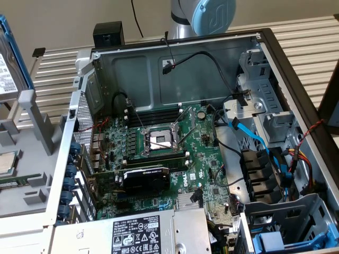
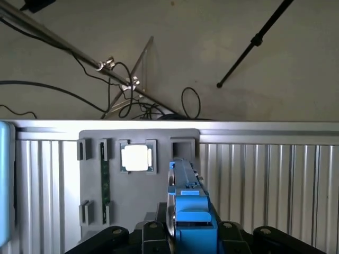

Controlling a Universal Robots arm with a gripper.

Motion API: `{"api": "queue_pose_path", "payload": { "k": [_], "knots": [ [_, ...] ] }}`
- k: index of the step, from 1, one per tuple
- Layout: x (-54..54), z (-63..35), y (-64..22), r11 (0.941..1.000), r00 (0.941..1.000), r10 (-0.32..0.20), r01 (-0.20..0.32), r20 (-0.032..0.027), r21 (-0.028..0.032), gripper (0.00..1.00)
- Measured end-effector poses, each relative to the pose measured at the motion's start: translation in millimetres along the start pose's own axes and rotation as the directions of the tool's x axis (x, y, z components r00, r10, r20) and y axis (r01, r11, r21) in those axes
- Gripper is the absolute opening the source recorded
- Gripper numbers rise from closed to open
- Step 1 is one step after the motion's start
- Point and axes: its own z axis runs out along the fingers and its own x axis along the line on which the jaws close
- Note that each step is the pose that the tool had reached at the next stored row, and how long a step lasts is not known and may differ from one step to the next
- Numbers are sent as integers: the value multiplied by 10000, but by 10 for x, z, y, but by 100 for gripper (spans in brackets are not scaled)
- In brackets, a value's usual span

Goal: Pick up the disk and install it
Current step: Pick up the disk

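Currently, at the exterior view's far left edge, I see the disk (image 1: 5, 66) standing upright with its blue frame and white label showing. It is by the grey holder tray (image 1: 32, 132), where the small processor chip (image 1: 5, 161) lies in its pocket. I cannot tell whether the disk touches the tray. Next along is the open computer case (image 1: 137, 74) with its motherboard (image 1: 201, 153), and the arm's blue-capped joint (image 1: 212, 15) stands behind the case's far wall. At the exterior view's right, another blue-handled carrier (image 1: 275, 242) sits in the drive bay corner. On my wrist camera the gripper (image 2: 186, 233) is clamped on the disk, seen edge-on, with black fingers (image 2: 152, 232) on either side.
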Motion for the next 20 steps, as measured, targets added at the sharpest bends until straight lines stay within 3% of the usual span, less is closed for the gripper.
{"api": "queue_pose_path", "payload": {
  "k": [8,15,20],
  "knots": [
    [14,-227,-111,9999,10000,9,-9,2,100,37],
    [25,-377,-355,9999,10000,12,-12,37,127,37],
    [39,-558,-508,9999,10000,11,-12,38,127,37]
  ]
}}
